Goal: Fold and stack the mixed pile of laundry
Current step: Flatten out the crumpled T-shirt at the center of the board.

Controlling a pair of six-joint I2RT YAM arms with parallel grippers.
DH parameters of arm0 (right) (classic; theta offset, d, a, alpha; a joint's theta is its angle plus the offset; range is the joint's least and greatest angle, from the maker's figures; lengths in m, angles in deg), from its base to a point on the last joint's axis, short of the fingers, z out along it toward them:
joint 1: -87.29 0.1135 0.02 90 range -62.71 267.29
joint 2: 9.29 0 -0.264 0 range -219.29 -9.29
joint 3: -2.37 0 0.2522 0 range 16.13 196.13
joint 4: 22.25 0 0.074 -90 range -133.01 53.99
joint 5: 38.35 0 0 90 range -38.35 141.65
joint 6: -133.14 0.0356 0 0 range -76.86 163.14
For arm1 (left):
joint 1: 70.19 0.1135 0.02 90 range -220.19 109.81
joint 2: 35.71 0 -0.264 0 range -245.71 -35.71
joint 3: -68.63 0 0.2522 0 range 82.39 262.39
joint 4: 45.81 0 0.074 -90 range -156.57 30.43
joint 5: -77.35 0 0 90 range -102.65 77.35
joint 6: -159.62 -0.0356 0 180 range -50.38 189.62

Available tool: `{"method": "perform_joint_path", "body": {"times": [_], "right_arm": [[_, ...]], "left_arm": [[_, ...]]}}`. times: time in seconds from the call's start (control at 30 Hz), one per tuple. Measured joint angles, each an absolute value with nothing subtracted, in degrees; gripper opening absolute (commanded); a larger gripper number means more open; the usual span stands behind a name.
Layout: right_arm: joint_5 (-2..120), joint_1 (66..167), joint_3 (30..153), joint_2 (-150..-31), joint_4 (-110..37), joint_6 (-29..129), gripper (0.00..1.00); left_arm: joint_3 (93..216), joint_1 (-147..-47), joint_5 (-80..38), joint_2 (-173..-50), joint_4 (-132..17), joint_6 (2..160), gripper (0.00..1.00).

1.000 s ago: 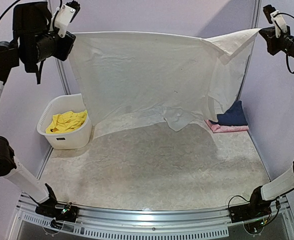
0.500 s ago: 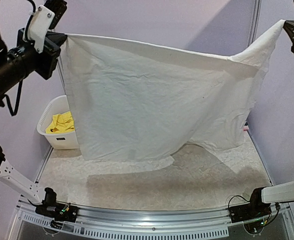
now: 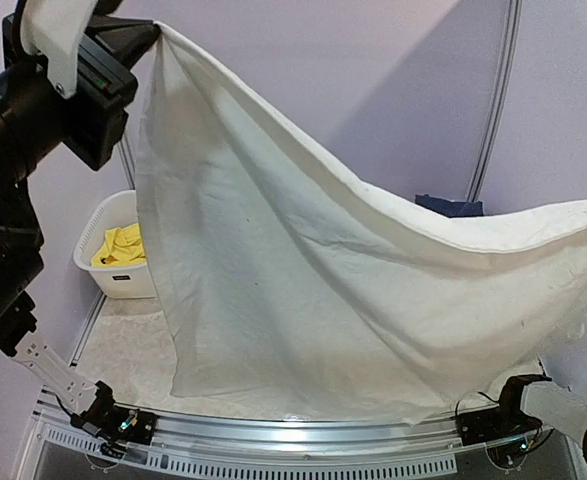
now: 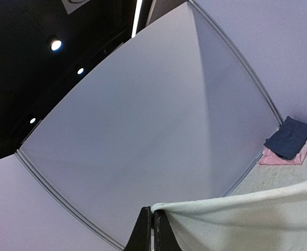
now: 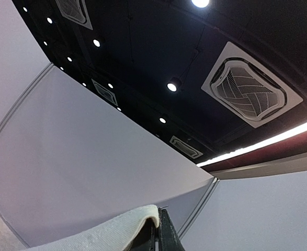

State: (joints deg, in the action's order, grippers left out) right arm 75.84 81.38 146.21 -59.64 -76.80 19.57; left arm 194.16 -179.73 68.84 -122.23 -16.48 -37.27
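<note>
Top external view: the white T-shirt hangs spread in the air over the table. The left gripper pinches one edge high at the left, and the cloth sags toward the right. The right gripper is clamped on another edge. Yellow shorts lie in the white basket. A navy folded cloth rests on a pink one.

**Middle blocked by hung cloth, left strip open**

Most of the top view is filled by the white T-shirt, hung like a curtain from upper left to the right edge. The tabletop is left bare only at lower left, where it is bounded by the white basket holding yellow shorts. Open space is seen above the cloth's sagging upper edge. At far right, passage is narrowed by a dark blue garment laid on a pink one.
</note>
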Motion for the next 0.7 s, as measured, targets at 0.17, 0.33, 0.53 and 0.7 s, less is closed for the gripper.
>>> {"method": "perform_joint_path", "body": {"times": [0.17,0.33,0.53,0.7], "right_arm": [[77.9,81.2,144.7,-64.4,-74.7,21.4,0.00],[80.9,81.3,139.4,-75.7,-72.9,21.7,0.00],[82.1,85.0,118.9,-87.4,-71.2,18.9,0.00],[79.4,86.7,102.7,-92.4,-68.6,15.8,0.00]], "left_arm": [[197.5,-174.4,67.1,-122.1,-6.6,-42.0,0.00],[192.8,-152.6,67.1,-111.2,-39.3,-14.2,0.00],[187.2,-130.4,55.8,-105.2,-85.1,29.7,0.00],[173.9,-118.6,41.1,-114.8,-98.3,49.9,0.00]]}}
